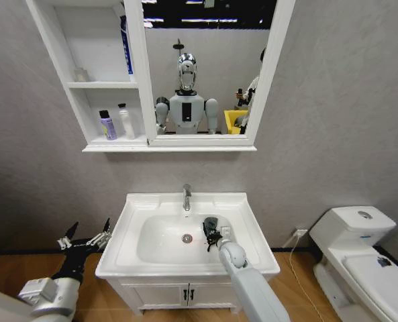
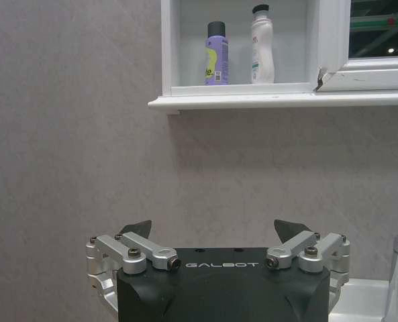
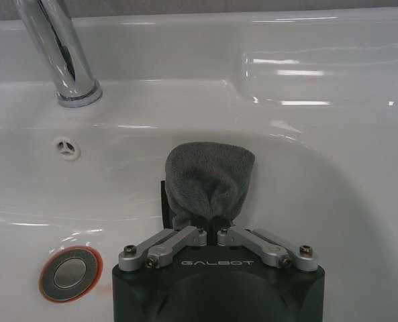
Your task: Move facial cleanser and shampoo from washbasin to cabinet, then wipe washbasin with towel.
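Observation:
The purple facial cleanser [image 1: 107,125] [image 2: 216,54] and the white shampoo [image 1: 125,121] [image 2: 262,45] stand side by side in the lowest niche of the cabinet [image 1: 51,40] [image 2: 252,100]. My right gripper [image 1: 211,233] [image 3: 212,228] is down in the bowl of the washbasin [image 1: 128,215] [image 3: 319,87]. It is shut on the dark grey towel [image 1: 209,224] [image 3: 209,178], which rests against the bowl wall right of the drain [image 3: 71,274]. Left of the basin, my left gripper [image 1: 86,237] [image 2: 215,231] hangs open and holds nothing.
The chrome faucet [image 1: 186,196] [image 3: 58,54] stands at the basin's back rim. A toilet [image 1: 360,255] is at the right. A low two-door cupboard [image 1: 185,293] sits under the basin. The mirror [image 1: 205,67] adjoins the shelves, and a blue item [image 1: 127,47] stands in the niche above the bottles.

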